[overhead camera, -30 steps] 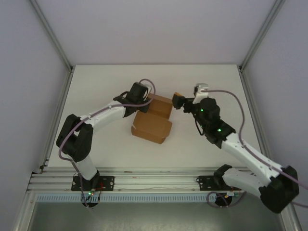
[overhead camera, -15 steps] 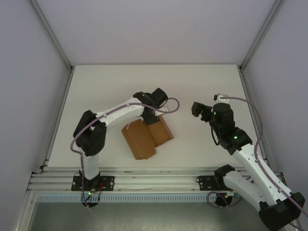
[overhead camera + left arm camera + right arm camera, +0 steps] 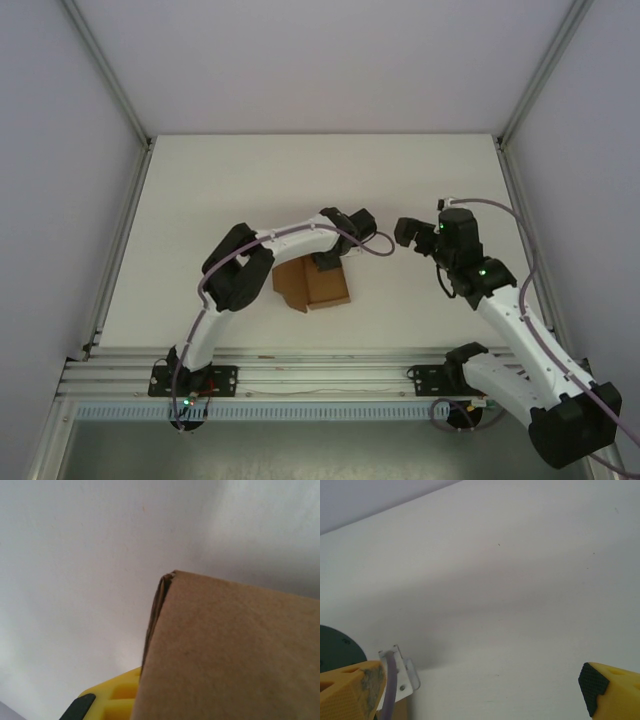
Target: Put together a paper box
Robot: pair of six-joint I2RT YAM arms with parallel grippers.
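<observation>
Brown cardboard, says Ana of the overhead view: the paper box (image 3: 312, 288) lies on the white table (image 3: 200, 200), a little toward 6 o'clock from its middle. The left gripper (image 3: 332, 262) sits at its 1 o'clock corner. The right gripper (image 3: 405, 232) hangs off at 2 o'clock, well apart from the box.

Ben: Light stuff, most likely. Stiff along the creases but easy to crumple. What does the left wrist camera show?

Ana: Cardboard right up against the lens, with a doubled edge showing toward 11 o'clock and one yellow finger (image 3: 117, 700) just beside it at 7 o'clock. The jaws are together, pinched on a panel by the look of it.

Ben: A thin wall is the sensible hold. A hard squeeze across a hollow side would probably dent it. And the right wrist camera?

Ana: Its yellow fingers (image 3: 350, 690) stand wide apart at 7 and 5 o'clock with bare table between them, so that arm is free to take the opposite edge near a fold.
</observation>
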